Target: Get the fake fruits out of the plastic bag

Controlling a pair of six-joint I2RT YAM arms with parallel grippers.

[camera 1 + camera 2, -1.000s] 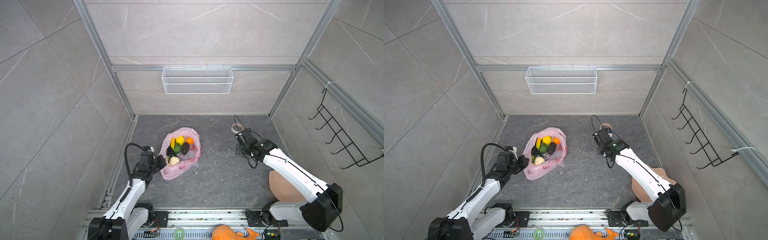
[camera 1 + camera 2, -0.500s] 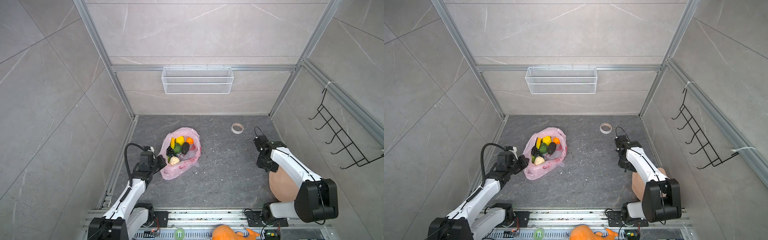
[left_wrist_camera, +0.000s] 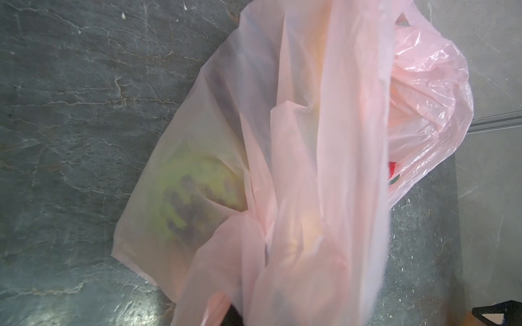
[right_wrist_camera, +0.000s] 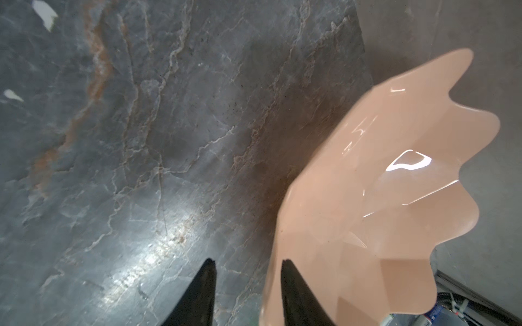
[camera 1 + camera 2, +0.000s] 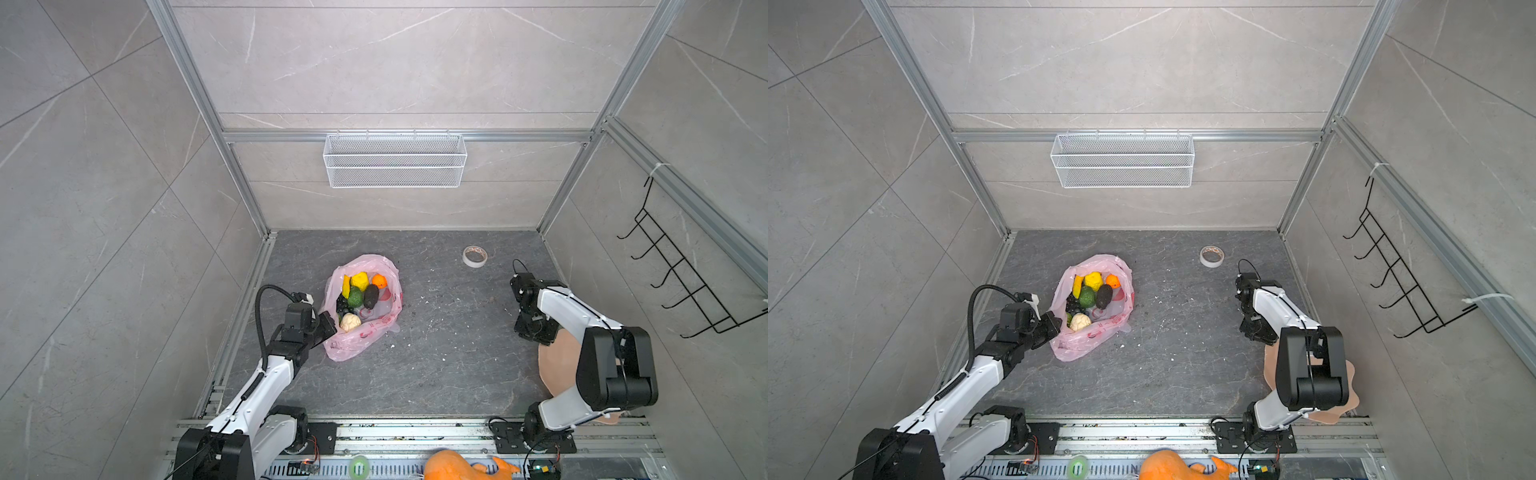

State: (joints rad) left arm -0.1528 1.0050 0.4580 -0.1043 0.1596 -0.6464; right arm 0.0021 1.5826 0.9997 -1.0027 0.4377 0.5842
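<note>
Left gripper (image 5: 329, 327) clamped on bag (image 5: 357, 347) at its near edge; fruits (image 5: 360, 293) sit inside the open bag. Right gripper (image 4: 248, 272) jaws apart, straddling plate (image 4: 381, 183) rim, well apart from bag.

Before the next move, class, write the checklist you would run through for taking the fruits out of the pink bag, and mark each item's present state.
1. The plastic bag lies open, fake fruits exposed: ok.
2. The left gripper is shut on the bag's rim: ok.
3. The right gripper is empty, jaws apart: ok.
4. The right gripper is near the fruits: not ok; it hangs by the plate.
5. The tape roll lies off the likely path to the bag: ok.
</note>
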